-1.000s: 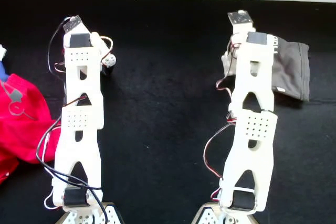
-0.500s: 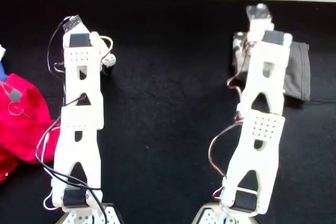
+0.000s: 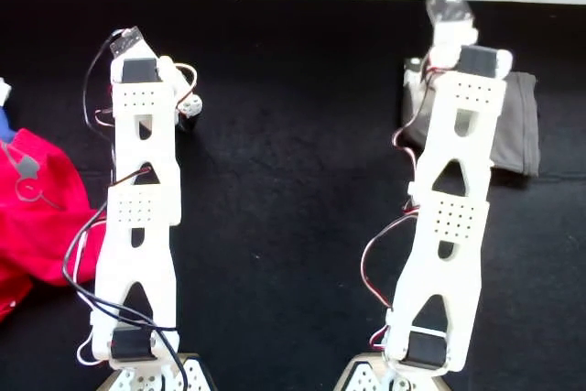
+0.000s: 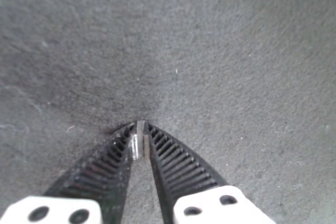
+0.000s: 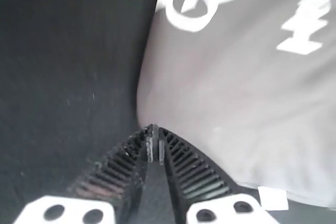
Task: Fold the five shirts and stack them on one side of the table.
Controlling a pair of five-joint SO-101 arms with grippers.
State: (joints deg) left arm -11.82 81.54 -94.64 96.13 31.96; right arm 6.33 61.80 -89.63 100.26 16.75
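Observation:
A folded grey shirt (image 3: 515, 131) with white print lies at the far right of the black table, partly under the right arm (image 3: 455, 162). In the right wrist view my right gripper (image 5: 154, 144) is shut, its tips meeting right at the edge of the grey shirt (image 5: 236, 93); no cloth shows between them. A crumpled red shirt (image 3: 35, 203) lies at the left edge, beside the left arm (image 3: 142, 171). My left gripper (image 4: 139, 141) is shut and empty, low over the bare black cloth (image 4: 210, 51).
A bit of blue fabric (image 3: 5, 124) and something white (image 3: 4, 89) peek in at the left edge above the red shirt. Black table cloth (image 3: 293, 153) stretches between the two arms. A pale wall runs along the table's far edge.
The right arm swung to the right and farther out, and the grey shirt's left edge shifted right with it, leaving the shirt narrower. The left arm stayed still.

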